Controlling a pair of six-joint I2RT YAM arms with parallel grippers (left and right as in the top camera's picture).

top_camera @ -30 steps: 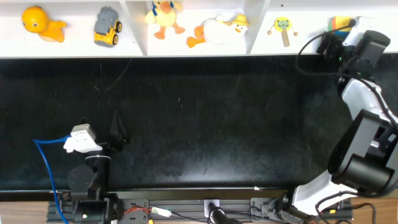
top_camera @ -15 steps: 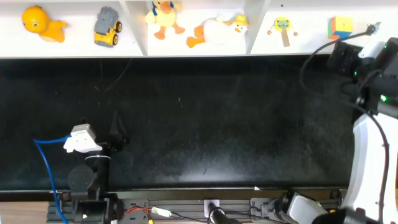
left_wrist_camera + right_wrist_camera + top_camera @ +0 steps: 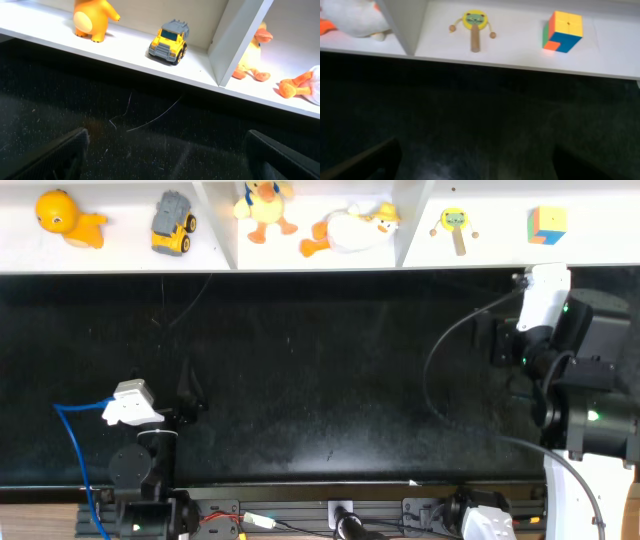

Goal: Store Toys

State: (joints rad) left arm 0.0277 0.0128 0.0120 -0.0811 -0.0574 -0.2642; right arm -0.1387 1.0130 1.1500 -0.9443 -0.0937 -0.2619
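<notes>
Plush toy (image 3: 347, 17) partly behind shelf divider (image 3: 402, 20).

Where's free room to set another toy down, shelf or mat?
The mat is bare across its middle, up to the shelf. There, the gap between rattle and cube is free; the middle compartment, with yellow duck and white duck, is crowded.

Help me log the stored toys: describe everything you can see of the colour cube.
The colour cube is a plastic-looking puzzle cube with yellow, blue, green and orange-red panels. It sits flat, turned slightly, on the white shelf in the rightmost compartment, apart from the rattle. Only the shelf touches it.
</notes>
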